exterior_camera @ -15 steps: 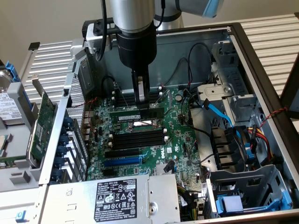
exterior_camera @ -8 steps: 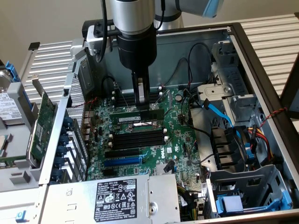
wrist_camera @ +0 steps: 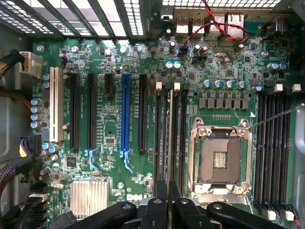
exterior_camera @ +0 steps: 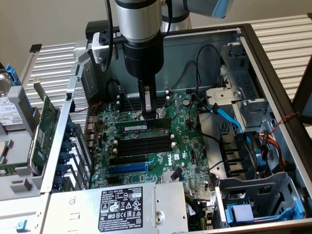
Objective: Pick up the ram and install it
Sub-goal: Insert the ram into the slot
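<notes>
Claw: the claw (exterior_camera: 149,115) is pressed together, pinching the top edge of the ram (exterior_camera: 134,127).
Ram position: at the centre of the frame, held on edge above the nearer bank of memory slots (exterior_camera: 144,142) on the motherboard (exterior_camera: 192,146).
Done: pick-up is judged complete; the stick is lined up with its slot.
Left: full seating is not confirmed; whether the white end clips are latched cannot be told.
Surface: an open computer case (exterior_camera: 273,73) is laid flat on a slatted counter (exterior_camera: 282,34).
Room: a plain pale wall is seen at upper left; a green expansion card (exterior_camera: 46,122) is propped at the left edge.
</notes>
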Action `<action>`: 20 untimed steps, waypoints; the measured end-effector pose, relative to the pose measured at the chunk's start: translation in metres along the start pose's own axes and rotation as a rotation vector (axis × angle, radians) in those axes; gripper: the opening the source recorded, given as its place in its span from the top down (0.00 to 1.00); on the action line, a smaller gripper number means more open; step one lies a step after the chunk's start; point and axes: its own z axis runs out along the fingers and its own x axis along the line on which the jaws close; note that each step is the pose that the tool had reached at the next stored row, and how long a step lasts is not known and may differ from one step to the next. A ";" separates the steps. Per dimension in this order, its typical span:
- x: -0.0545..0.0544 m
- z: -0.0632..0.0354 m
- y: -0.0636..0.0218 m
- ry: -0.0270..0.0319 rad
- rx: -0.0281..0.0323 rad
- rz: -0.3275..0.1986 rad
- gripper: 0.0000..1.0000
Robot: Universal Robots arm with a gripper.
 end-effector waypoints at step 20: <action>0.004 0.0085 0.0011 -0.0005 -0.0001 -0.016 0.87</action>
